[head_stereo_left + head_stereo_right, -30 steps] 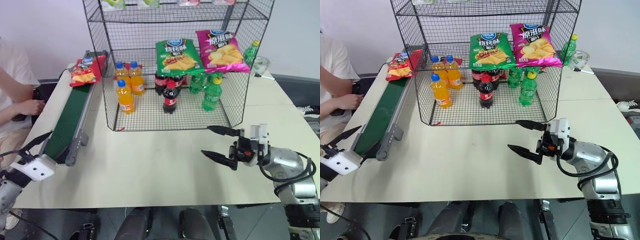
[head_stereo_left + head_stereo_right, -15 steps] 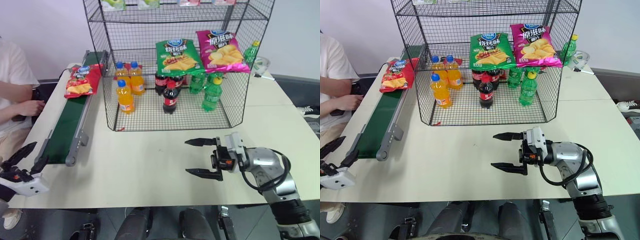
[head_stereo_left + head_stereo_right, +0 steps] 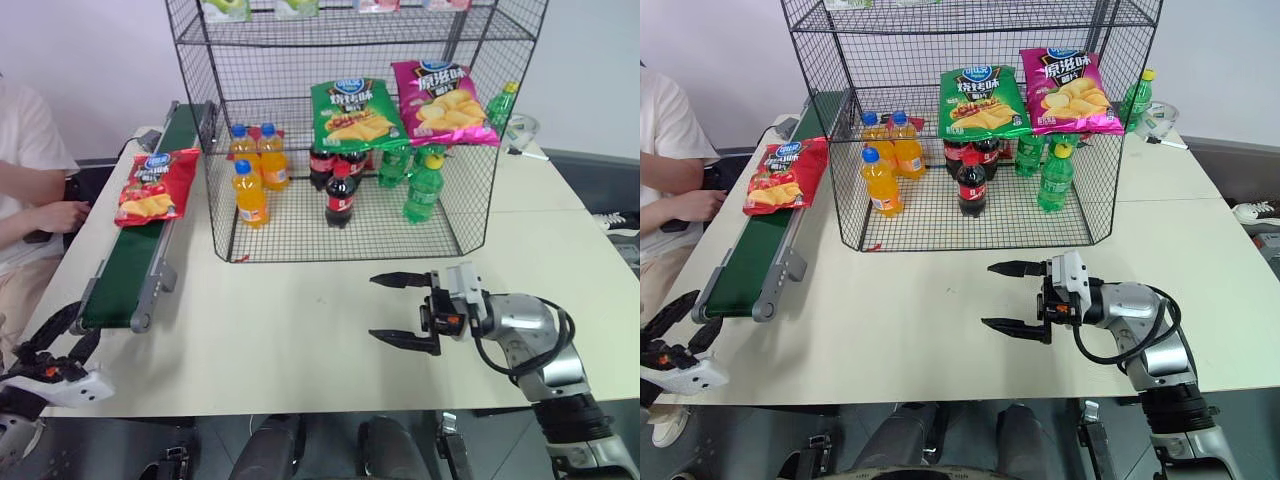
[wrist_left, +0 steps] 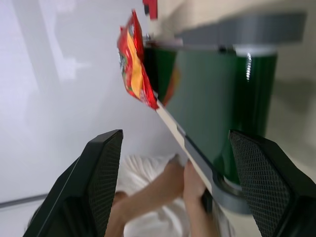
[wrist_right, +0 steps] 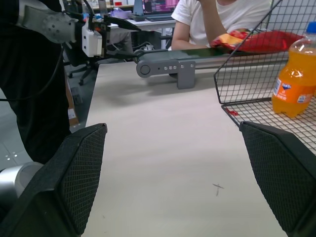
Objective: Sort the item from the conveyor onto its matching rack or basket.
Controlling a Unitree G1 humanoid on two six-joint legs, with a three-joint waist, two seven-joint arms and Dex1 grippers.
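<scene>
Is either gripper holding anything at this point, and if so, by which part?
Nothing is held. The left gripper and right gripper are both open and empty; the red chip bag lies loose on the conveyor.

We've got open table (image 3: 300, 340) near the front; the wire rack (image 3: 350, 130) walls off the far middle, and the conveyor (image 3: 135, 260) with a person's hand (image 3: 62, 214) crowds the left.

Pale beige table (image 3: 300, 320), plain white wall (image 3: 90, 70) behind, possibly an office desk (image 5: 148, 22) beyond, dark floor (image 3: 100, 450)
</scene>
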